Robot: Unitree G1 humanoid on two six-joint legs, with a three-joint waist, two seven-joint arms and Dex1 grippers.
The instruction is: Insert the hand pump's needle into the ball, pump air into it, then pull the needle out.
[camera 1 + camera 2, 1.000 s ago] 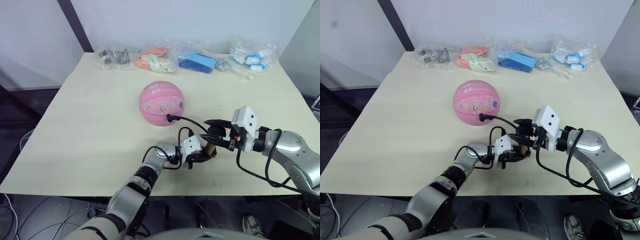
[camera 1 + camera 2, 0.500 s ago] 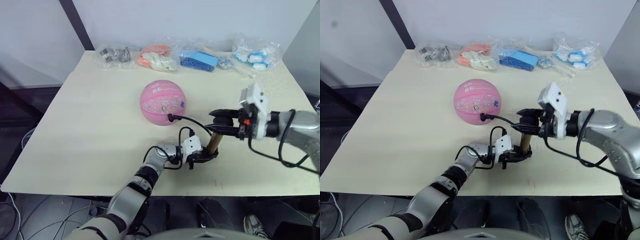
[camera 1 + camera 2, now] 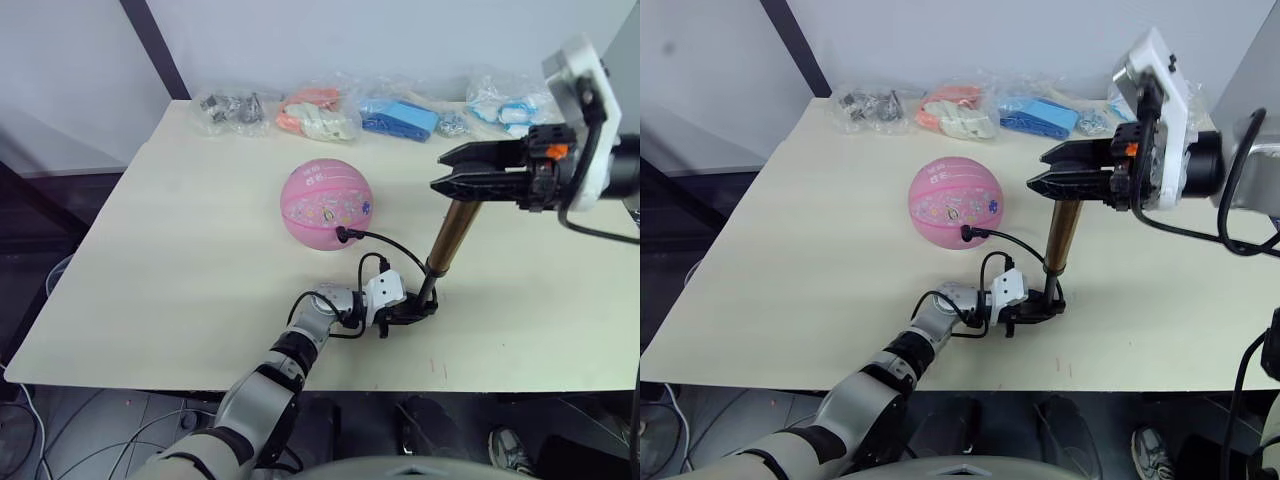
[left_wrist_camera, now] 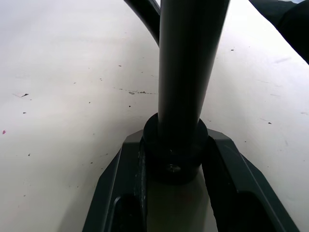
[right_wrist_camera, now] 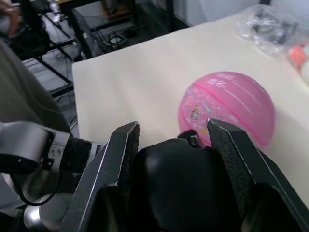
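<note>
Pumping | my left gripper [image 3: 418,306] clamps the gold-bronze hand pump's [image 3: 448,238] base steady | right gripper [image 3: 462,174] grips its handle, raised | hose feeds the pink rubber ball [image 3: 326,204]

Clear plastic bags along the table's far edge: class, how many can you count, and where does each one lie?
4, in a row from the robot's left: one of dark metal parts, one of orange-and-white items, one of blue items, one of blue-and-white items. More may hide behind the raised arm.

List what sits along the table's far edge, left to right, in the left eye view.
Bag of dark metal parts → bag of orange and white items → bag of blue items → bag of white and blue items.
</note>
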